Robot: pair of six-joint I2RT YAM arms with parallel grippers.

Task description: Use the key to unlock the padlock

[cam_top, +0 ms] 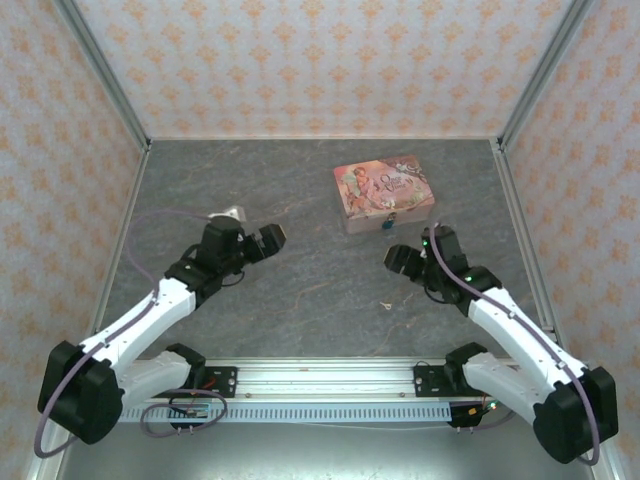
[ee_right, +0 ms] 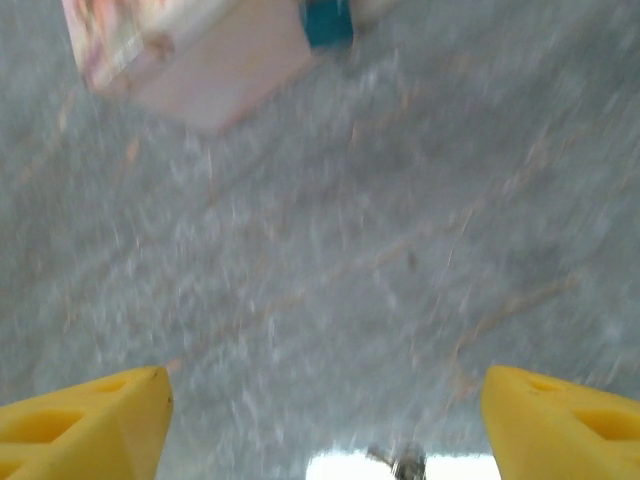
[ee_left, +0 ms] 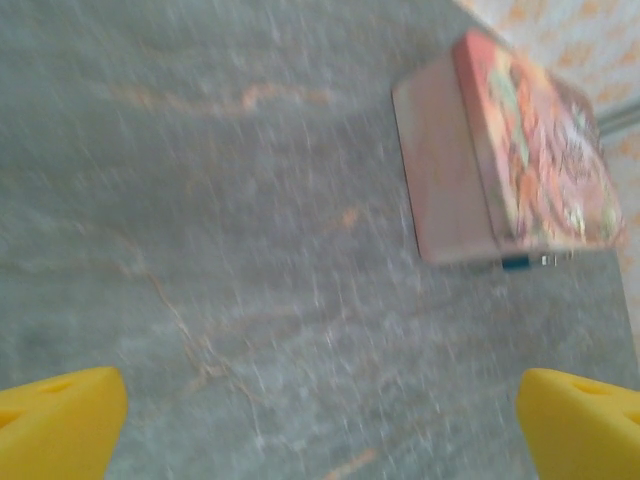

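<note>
Left gripper [cam_top: 270,240] and right gripper [cam_top: 399,259] both gape wide, empty; the padlock [cam_top: 388,224] hangs on the pink box [cam_top: 384,190] (front side), the key [cam_top: 384,305] lies apart on the table [cam_top: 300,290].

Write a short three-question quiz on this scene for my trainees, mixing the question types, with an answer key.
1. True or false: the key is gripped in the right tool.
2. Where is the padlock? A: loose on the bare table. B: at the front side of the pink box. C: in the left tool.
3. Fill in: both tools have their fingers ____.

Key
1. False: it lies on the table, near the right tool.
2. B
3. open
</note>
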